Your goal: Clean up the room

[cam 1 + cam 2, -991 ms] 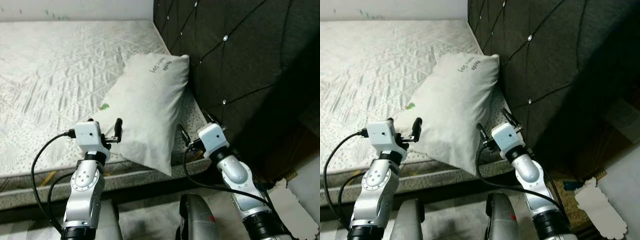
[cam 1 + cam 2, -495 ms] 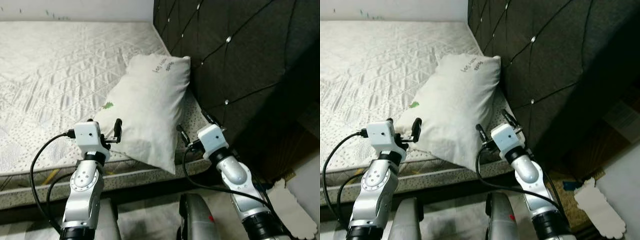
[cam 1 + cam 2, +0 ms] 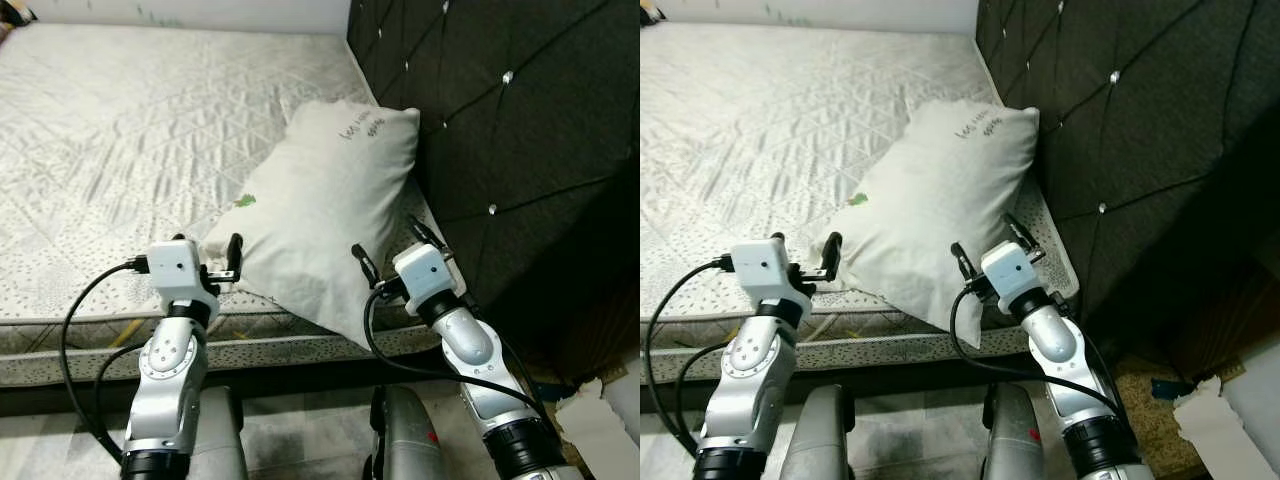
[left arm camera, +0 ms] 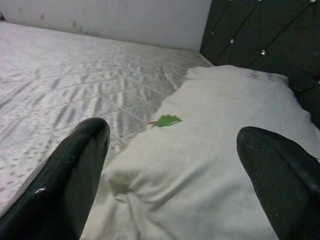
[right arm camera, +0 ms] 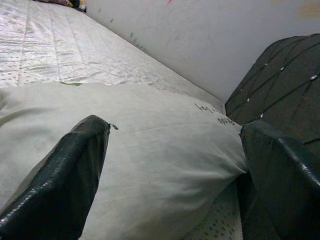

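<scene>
The plump white fabric pillow (image 3: 325, 205) leans against the dark tufted headboard (image 3: 500, 120) at the corner of the quilted white mattress (image 3: 130, 130). My left gripper (image 3: 222, 262) and right gripper (image 3: 385, 245) flank its near end, jaws spread apart, ready to straighten it, I judge.

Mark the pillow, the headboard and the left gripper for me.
pillow (image 3: 320, 220), left eye view, middle of its white face.
headboard (image 3: 500, 130), left eye view, dark quilted panel.
left gripper (image 4: 170, 165), left wrist view, midway between its fingertips.
</scene>
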Robot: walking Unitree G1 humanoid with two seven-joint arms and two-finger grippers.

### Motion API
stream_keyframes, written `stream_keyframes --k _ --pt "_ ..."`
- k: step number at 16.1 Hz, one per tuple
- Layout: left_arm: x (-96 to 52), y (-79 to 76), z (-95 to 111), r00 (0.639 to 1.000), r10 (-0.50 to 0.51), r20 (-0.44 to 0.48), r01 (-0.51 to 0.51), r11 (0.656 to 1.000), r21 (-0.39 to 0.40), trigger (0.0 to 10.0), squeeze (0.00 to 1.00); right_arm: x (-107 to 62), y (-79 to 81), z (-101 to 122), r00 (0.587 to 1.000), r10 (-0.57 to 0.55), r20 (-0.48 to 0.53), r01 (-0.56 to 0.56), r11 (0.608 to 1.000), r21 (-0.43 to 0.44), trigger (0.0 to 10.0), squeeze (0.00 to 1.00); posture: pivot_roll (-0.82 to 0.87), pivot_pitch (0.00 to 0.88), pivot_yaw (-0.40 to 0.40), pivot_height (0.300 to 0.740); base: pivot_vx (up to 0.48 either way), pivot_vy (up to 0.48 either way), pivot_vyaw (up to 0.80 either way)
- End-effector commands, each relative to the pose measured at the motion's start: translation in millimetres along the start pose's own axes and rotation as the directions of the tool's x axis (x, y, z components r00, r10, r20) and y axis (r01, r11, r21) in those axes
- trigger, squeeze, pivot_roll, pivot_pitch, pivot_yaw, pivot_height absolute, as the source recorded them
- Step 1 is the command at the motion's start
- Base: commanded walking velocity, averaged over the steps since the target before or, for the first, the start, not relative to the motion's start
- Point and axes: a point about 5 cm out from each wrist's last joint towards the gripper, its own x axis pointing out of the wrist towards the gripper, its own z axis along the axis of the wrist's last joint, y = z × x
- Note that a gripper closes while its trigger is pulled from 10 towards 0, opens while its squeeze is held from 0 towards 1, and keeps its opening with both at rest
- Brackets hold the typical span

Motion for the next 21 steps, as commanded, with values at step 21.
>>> stream_keyframes --k 21 --pt "13.7 0.4 3.9 1.0 -0.007 0.028 0.006 1.0 0.018 10.0 0.0 14.7 -0.2 17.8 0.997 -0.022 0.077 0.016 0.997 0.08 10.0 0.0 -0.01 0.0 -0.031 0.74 0.0 0.0 0.0"
